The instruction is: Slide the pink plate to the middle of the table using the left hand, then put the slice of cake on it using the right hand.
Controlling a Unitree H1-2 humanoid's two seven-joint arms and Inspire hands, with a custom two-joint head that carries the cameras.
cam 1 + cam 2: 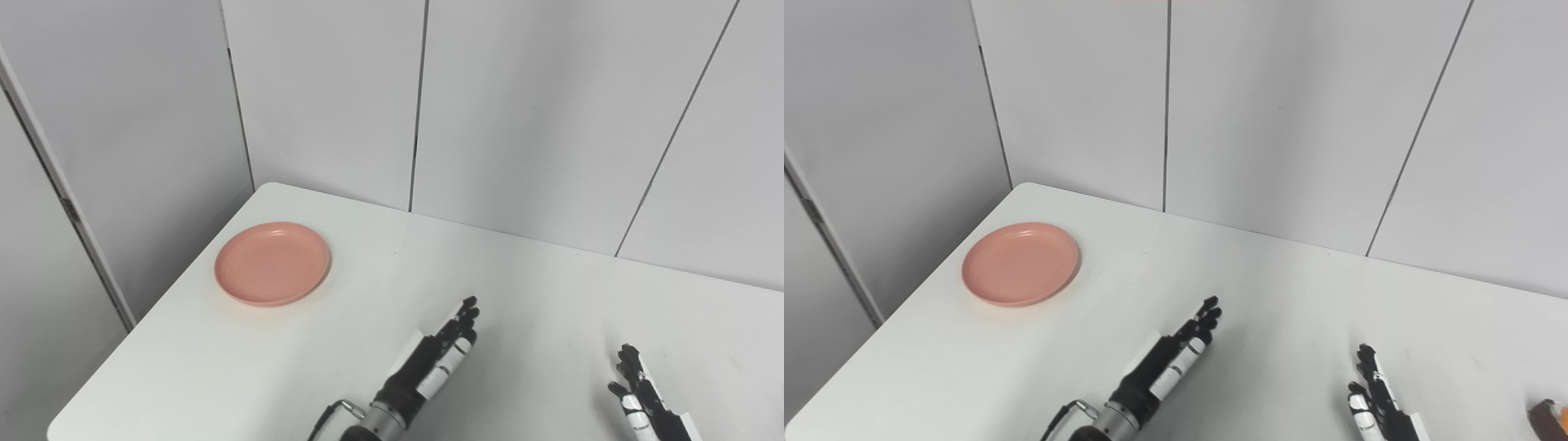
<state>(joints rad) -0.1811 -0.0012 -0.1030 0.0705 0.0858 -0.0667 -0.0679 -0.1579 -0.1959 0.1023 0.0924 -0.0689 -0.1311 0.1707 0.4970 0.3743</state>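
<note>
Table [551, 306], white, fills the lower part of both views, with grey wall panels [520, 110] behind it; plate [272, 263], pink and bare, lies at about ten o'clock near the table's left edge and far corner, well apart from both hands; left hand [444, 352] is at six o'clock over the table, fingers straight and close together, pointing toward one o'clock, holding nothing; right hand [1375, 392] sits at about four o'clock near the bottom edge, fingers stretched upward and slightly apart, empty; cake [1548, 416], a small dark brown piece, shows only in the right eye view at the bottom right corner, partly cut off, just right of the right hand.
</note>
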